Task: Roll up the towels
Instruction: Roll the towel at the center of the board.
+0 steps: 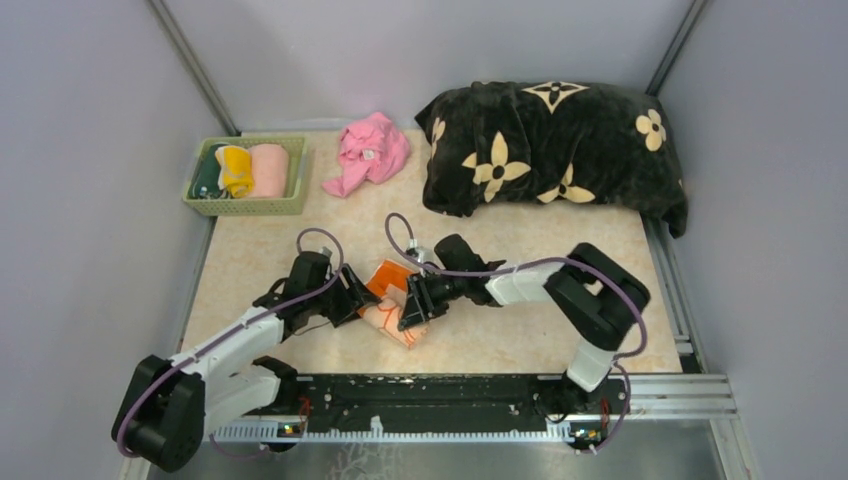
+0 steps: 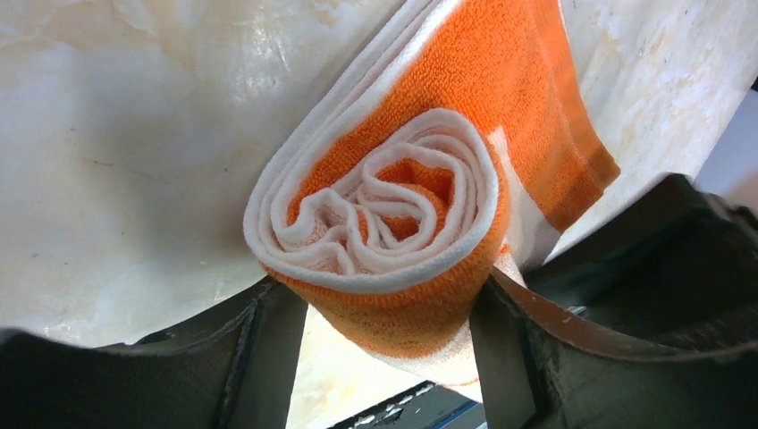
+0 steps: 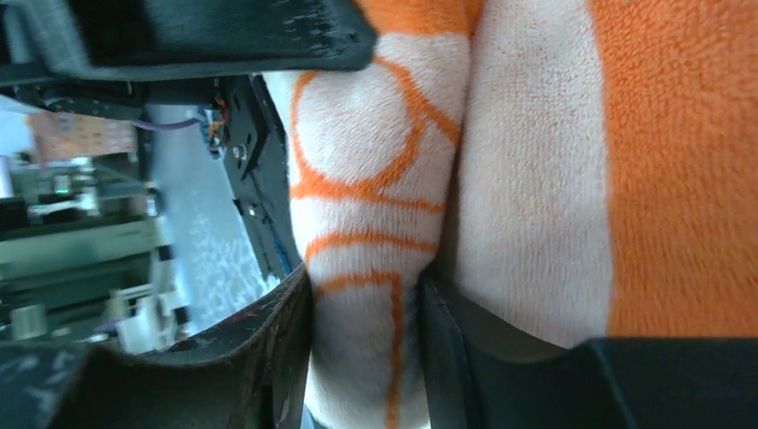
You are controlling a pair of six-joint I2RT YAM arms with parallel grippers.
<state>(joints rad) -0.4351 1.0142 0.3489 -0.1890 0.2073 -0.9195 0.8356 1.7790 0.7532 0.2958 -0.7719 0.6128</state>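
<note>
The peach towel [image 1: 392, 300], with an orange border and orange line drawing, lies partly rolled on the table near the front, with a flat orange part behind the roll. My left gripper [image 1: 360, 297] is at its left end. In the left wrist view the spiral roll end [image 2: 393, 223] sits between the two fingers [image 2: 268, 349] of the left gripper [image 2: 389, 349], touching both. My right gripper [image 1: 412, 308] is at the roll's right part. In the right wrist view the right gripper [image 3: 366, 357] pinches the peach cloth [image 3: 366, 223]. No grey cloth with duck outlines shows.
A green basket [image 1: 205, 203] at the back left holds a dark green, a yellow [image 1: 236, 170] and a pale pink roll. A crumpled pink cloth [image 1: 368, 150] lies beside it. The black flowered blanket [image 1: 555, 145] fills the back right. Walls close in on both sides.
</note>
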